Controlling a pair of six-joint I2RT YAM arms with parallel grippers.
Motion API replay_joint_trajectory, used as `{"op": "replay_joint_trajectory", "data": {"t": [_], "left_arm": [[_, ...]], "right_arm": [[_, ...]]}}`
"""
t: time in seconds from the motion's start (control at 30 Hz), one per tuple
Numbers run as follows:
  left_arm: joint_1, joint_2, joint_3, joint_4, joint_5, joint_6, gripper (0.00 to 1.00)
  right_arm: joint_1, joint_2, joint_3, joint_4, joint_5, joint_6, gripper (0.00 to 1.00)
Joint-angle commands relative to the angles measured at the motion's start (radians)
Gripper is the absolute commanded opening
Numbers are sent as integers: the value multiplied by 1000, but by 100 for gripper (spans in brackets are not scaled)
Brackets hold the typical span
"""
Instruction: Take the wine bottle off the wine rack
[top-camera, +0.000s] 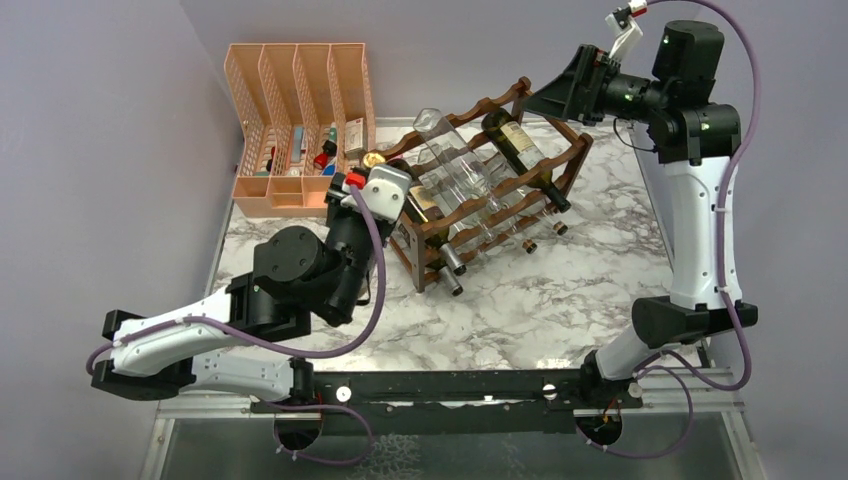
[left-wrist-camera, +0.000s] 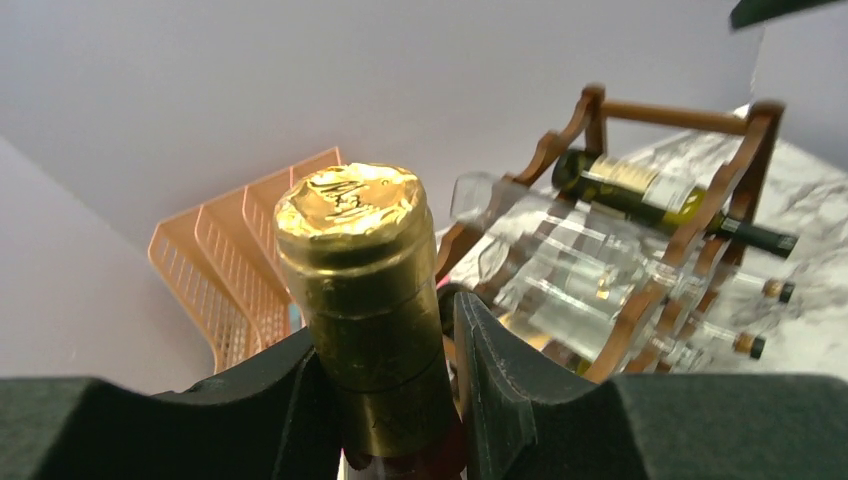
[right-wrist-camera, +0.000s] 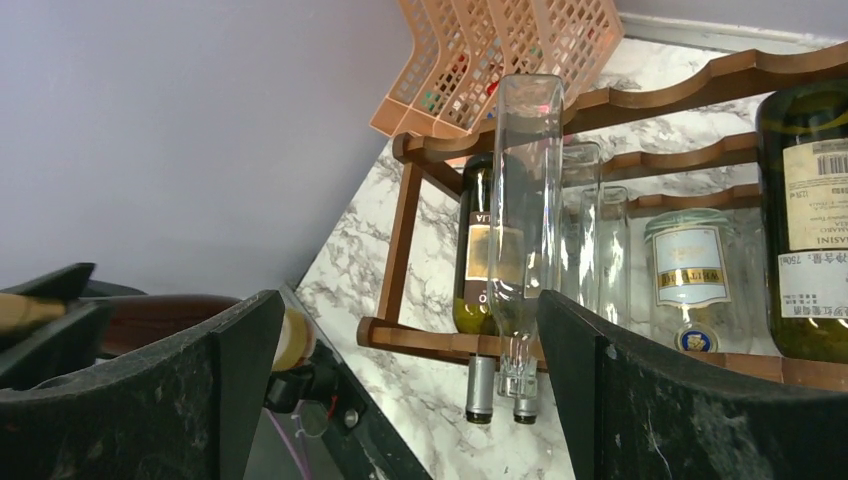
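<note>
Currently the left gripper (left-wrist-camera: 388, 325) is clamped on the neck of the wine bottle (left-wrist-camera: 350, 250), its two dark fingers (left-wrist-camera: 500, 380) pressed against either side just below the gold foil cap. Seen from above, that wine bottle is held up in the air at the left end of the wine rack (top-camera: 497, 103), its neck pointing up, near the peach file organizer (top-camera: 290, 90). Its body hangs clear of the rails. The wine rack stands askew on the marble table (top-camera: 560, 290) and holds several other bottles. A dark green bottle (top-camera: 520, 148) with a pale label lies on the top tier near the right end, a clear glass bottle (right-wrist-camera: 525, 200) lies beside it, and more bottles fill the lower tiers with their necks poking out of the front side. The right gripper (top-camera: 540, 100) hovers up high by the far right corner of the wine rack, jaws spread wide with nothing between them, touching no bottle.
</note>
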Motion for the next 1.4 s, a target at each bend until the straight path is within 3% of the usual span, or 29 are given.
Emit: {"op": "replay_joint_trajectory", "data": {"t": [0.0, 0.2, 0.27, 0.33, 0.43, 0.5, 0.6, 0.77, 1.03, 1.37], "left_arm": [[-2, -138, -85, 68, -49, -40, 0], [7, -154, -177, 41, -28, -113, 0], [90, -129, -202, 9, 68, -196, 0], [204, -95, -195, -45, 172, -267, 0], [458, -94, -207, -97, 372, -387, 0], [547, -101, -220, -105, 442, -418, 0], [642, -109, -257, -76, 491, -422, 0], [836, -164, -401, 103, 485, -427, 0], [1309, -117, -497, 219, 713, -617, 0], [1404, -53, -531, 372, 655, -545, 0]], "right_arm": [[23, -3, 11, 32, -40, 19, 100], [43, 0, -18, 48, -39, 32, 100], [44, -23, -69, 68, -24, 26, 100], [44, -25, -80, 66, -27, 22, 100], [43, -29, -86, 53, -20, 12, 100], [44, -34, -92, 50, -14, 7, 100], [44, -35, -103, 51, -20, 6, 100], [44, -39, -126, 67, -41, 9, 100], [44, -35, -99, 17, -58, -24, 100], [44, -56, -167, 17, -63, -42, 100]]}}
